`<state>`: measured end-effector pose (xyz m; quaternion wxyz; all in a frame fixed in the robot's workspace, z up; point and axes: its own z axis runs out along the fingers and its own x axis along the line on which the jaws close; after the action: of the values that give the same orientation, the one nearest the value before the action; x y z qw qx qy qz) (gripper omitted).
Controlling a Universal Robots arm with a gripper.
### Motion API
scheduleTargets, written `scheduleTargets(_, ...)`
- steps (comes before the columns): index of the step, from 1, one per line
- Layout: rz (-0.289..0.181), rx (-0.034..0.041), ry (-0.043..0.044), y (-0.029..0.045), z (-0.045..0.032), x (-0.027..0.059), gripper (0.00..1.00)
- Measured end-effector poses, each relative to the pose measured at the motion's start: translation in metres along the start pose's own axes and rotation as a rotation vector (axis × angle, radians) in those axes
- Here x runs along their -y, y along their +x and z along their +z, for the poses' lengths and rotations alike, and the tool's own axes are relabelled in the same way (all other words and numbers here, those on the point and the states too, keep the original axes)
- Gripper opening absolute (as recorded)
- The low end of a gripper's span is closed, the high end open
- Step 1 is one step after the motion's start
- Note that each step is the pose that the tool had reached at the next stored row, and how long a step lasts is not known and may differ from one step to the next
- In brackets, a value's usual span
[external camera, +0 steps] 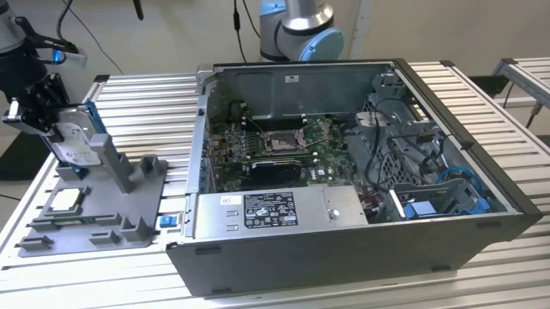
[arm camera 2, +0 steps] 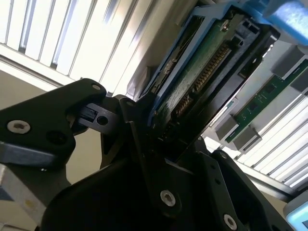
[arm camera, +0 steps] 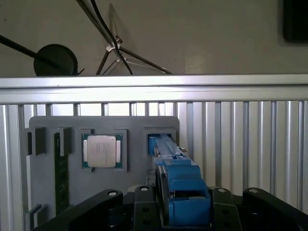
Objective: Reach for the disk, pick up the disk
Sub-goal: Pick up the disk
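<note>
The disk (external camera: 76, 138) stands on edge at the back of the grey fixture (external camera: 103, 222) on the exterior view's left, its white label and blue frame showing. My gripper (external camera: 53, 125) comes down on it from above, and its black fingers press against both faces. In the first wrist view the disk's blue carrier (arm camera: 180, 187) runs from the fixture slot up into the gripper (arm camera: 182, 204). In the second wrist view the disk's green board and connector edge (arm camera 2: 202, 72) sit clamped in the gripper (arm camera 2: 163, 139). Whether the disk's lower edge still rests in the slot I cannot tell.
A square silver chip (arm camera: 101, 150) and a memory stick (arm camera: 60, 173) lie in the fixture beside the disk's slot. An open computer case (external camera: 344, 161) fills the middle of the slatted table (external camera: 146, 96), with a blue bracket (external camera: 429, 209) inside. Another arm's base (external camera: 297, 26) stands behind it.
</note>
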<state>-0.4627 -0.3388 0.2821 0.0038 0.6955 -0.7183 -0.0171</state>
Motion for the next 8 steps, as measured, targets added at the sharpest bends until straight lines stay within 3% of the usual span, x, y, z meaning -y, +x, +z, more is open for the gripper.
scheduleTargets(8, 0.000, 0.0000, 0.0000, -0.0002, -0.0091, -0.0003, 0.00)
